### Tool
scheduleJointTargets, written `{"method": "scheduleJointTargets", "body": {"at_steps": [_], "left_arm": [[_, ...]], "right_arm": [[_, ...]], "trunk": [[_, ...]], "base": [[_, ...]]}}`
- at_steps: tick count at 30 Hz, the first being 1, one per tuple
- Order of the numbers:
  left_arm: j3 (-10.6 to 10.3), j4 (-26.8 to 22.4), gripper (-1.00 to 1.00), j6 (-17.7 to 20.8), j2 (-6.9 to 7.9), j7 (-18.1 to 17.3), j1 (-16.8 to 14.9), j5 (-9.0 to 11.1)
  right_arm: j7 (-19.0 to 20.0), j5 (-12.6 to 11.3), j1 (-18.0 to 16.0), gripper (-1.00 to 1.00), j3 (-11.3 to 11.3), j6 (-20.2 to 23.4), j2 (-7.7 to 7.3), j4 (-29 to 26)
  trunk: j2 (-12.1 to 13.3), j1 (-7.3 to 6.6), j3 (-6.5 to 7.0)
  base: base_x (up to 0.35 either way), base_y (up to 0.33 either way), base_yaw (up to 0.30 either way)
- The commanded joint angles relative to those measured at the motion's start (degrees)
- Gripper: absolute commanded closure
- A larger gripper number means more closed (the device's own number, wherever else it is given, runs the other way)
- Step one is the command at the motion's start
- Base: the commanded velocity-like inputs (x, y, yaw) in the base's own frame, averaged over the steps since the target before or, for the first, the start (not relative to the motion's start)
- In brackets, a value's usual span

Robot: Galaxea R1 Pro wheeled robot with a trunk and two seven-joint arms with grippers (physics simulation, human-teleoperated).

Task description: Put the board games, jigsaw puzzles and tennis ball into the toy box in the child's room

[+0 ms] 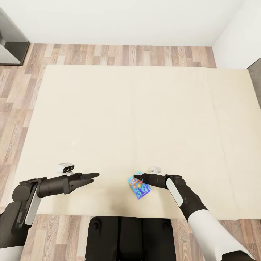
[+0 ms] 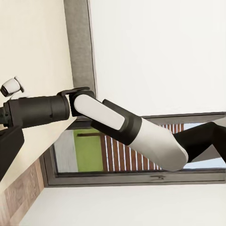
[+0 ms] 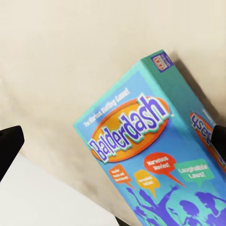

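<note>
On the cream bed (image 1: 137, 108), near its front edge, lies a small blue board game (image 1: 139, 187). In the right wrist view it is a teal box lettered Balderdash (image 3: 150, 160). My right gripper (image 1: 137, 177) is at the box's far end and open. One dark fingertip (image 3: 9, 146) stands well off the box and the other (image 3: 220, 141) is at its far side. My left gripper (image 1: 91, 177) hovers over the bed to the left, open and empty, with one finger (image 2: 9, 146) showing in the left wrist view. The toy box, table, puzzles and tennis ball are out of view.
Wood plank floor (image 1: 21, 90) surrounds the bed, with white walls behind and at the right. A grey piece of furniture (image 1: 11, 40) stands at the far left corner. My dark base (image 1: 130, 237) is against the bed's front edge. The grey headboard (image 2: 80, 42) shows in the left wrist view.
</note>
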Motion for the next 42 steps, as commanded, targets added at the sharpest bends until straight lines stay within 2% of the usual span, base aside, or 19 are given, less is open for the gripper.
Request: {"method": "scheduleJointTargets", "body": {"at_steps": [1,18,37,42], "left_arm": [[-0.01,-0.01,-1.0,0.61,0.02,-0.22,-0.01,-0.03],[-0.01,-0.01,-1.0,0.61,0.05,-0.22,-0.01,-0.07],[0.07,-0.01,-1.0,0.61,0.2,-0.22,-0.01,-0.03],[0.02,-0.01,-1.0,0.61,0.16,-0.22,-0.01,-0.03]], "right_arm": [[0.02,-0.12,-0.02,-1.0,-0.02,0.29,0.0,-0.04],[-0.01,-0.02,-0.02,-1.0,-0.02,0.4,-0.01,0.02],[0.23,0.05,0.0,-1.0,-0.1,3.11,-1.31,-0.31],[0.3,-0.01,-0.06,-1.0,-0.09,3.51,-2.32,-0.42]], "trunk": [[-0.09,0.03,-0.06],[-0.09,0.03,-0.06],[-0.09,0.03,-0.06],[-0.09,0.03,-0.06]], "base": [[0.0,0.048,0.0],[0.0,0.034,0.0],[0.0,0.0,0.0],[0.0,0.0,0.0]]}}
